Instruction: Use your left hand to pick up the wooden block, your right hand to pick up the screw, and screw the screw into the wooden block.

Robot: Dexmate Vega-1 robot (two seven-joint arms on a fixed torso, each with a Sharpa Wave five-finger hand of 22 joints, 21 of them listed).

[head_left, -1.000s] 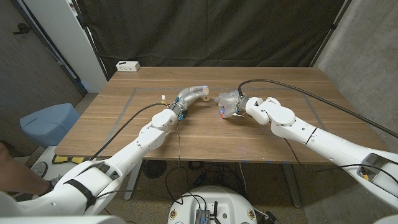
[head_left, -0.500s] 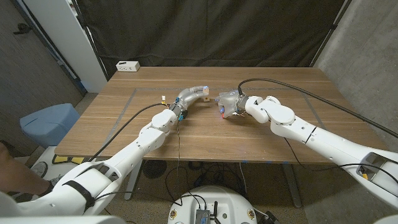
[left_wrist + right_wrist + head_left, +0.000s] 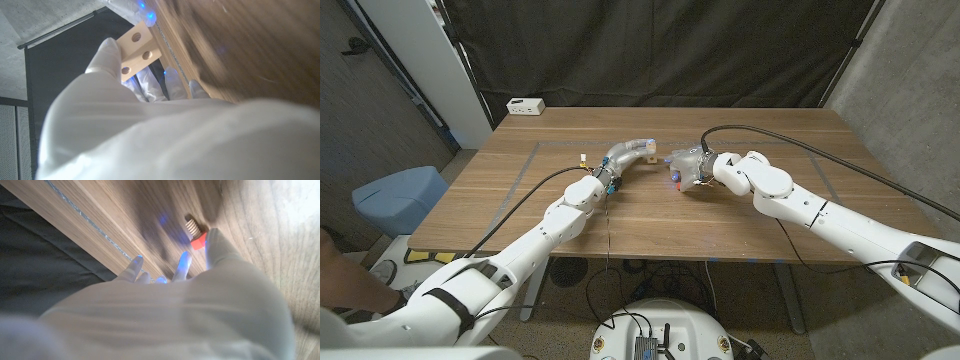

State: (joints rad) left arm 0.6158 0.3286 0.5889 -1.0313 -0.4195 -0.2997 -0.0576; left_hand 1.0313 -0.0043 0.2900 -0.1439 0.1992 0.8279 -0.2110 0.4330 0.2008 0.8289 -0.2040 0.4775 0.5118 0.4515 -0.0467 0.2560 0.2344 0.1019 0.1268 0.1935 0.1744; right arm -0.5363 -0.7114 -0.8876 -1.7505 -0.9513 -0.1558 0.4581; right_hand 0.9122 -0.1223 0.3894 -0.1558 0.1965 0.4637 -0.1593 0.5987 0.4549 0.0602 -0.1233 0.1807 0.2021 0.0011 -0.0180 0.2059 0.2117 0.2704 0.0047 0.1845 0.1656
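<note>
The left robot hand sits over the middle of the counter, fingers curled around the block, which sticks out past the fingertips toward the right robot hand. In the left wrist view the left robot hand grips the block with a thumb on one side and fingers on the other; the block is pale wood, tilted, with three round holes showing on its broad face. It is lifted clear of the counter.

The right robot hand is just beside the left one, apart from it, with the block's free end between them. A small red spot at its fingertips is the screw. In the right wrist view the screw has a red head and a short pale threaded shaft, and it points away from the right robot hand. One finger touches the red head from one side; the other fingers are spread beside it, their tips glowing blue. The screw lies low over the counter with a shadow just beyond it; whether it is pinched or only touched cannot be told.

Far behind both robot hands, near the counter's far left corner, lies a white box. A small pale connector hangs on the wiring at the left wrist. A dark curtain hangs behind the counter.
</note>
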